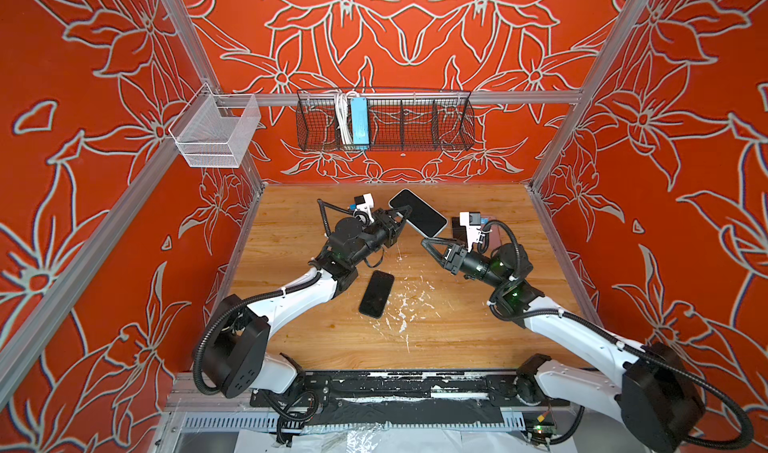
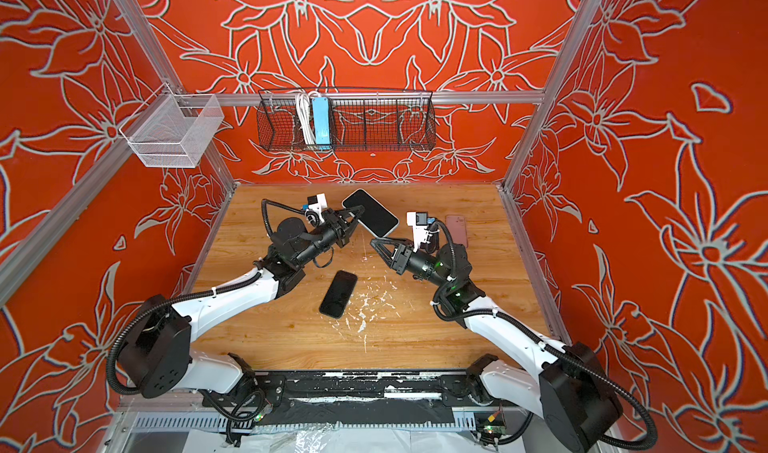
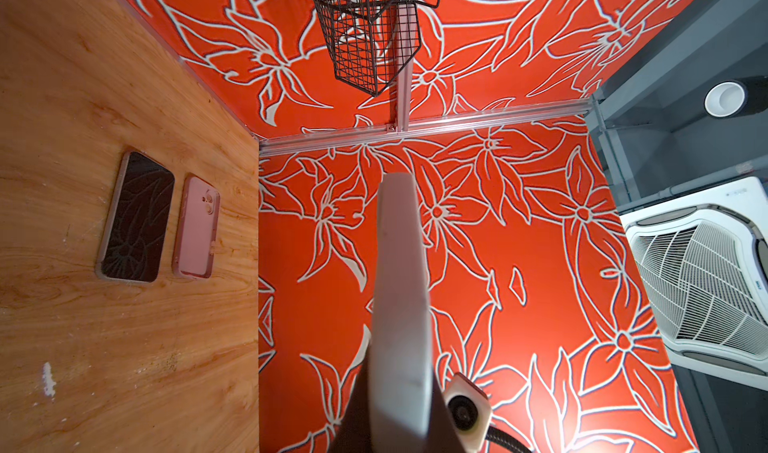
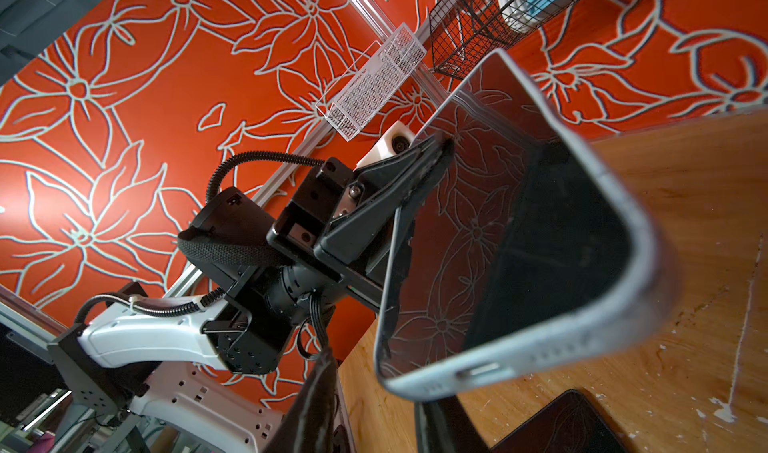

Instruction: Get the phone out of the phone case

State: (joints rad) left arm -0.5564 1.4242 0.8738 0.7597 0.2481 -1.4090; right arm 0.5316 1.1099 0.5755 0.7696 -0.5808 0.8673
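Observation:
A phone in a pale case (image 1: 417, 213) (image 2: 371, 213) is held tilted above the back of the table. My left gripper (image 1: 406, 216) (image 3: 395, 422) is shut on its long edge. In the left wrist view the case (image 3: 399, 284) shows edge-on between the dark fingers (image 3: 357, 409). In the right wrist view its dark glass (image 4: 465, 230) faces the camera, with the case's port end (image 4: 478, 372) nearest. My right gripper (image 1: 426, 244) (image 4: 370, 392) is open just below that lower corner, jaws apart with nothing between them. I cannot tell how deep the phone sits in the case.
A bare black phone (image 1: 376, 293) lies flat mid-table among white flecks. At the back right lie a pink case (image 3: 196, 226) (image 2: 456, 228) and a phone in a grey case (image 3: 137, 218). A black wire basket (image 1: 384, 124) and a white mesh basket (image 1: 216, 133) hang on the walls.

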